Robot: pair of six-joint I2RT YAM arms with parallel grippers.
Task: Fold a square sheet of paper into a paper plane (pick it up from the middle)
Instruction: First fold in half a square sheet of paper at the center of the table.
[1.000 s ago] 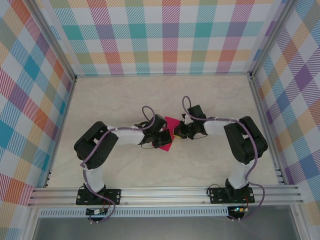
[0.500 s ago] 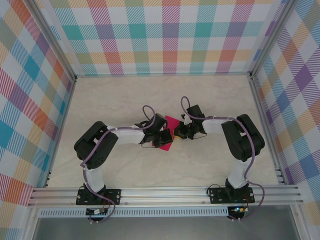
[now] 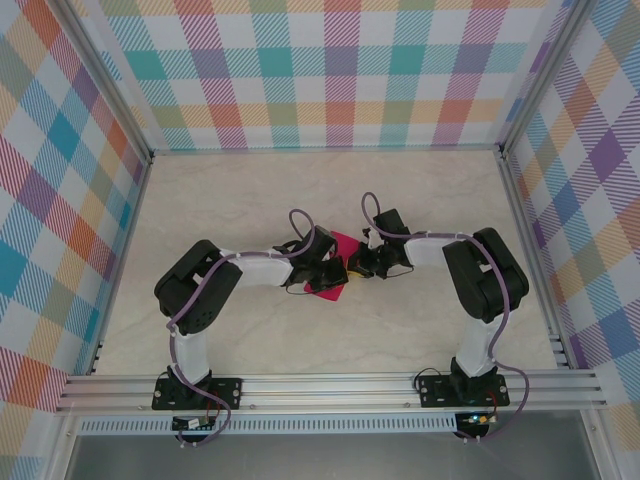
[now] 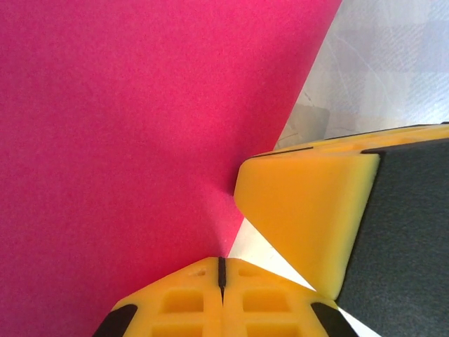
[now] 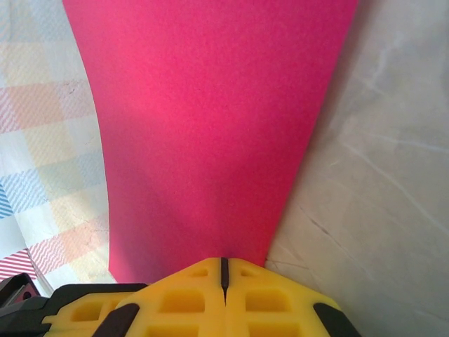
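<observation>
magenta paper sheet (image 3: 345, 244): middle of worktop (image 3: 420, 200). left pincer (image 4: 221, 268), right pincer (image 5: 224, 269): both clamped shut on sheet's edges, tips nearly meeting. handling: move evenly, keep paper taut, align edges before creasing.

The pink paper (image 4: 105, 140) runs past both wrist views' edges.

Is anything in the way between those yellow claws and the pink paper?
Nothing visible stands between them. The left gripper and the right gripper are each shut directly on the pink paper, which runs straight into their closed fingertips.
</observation>
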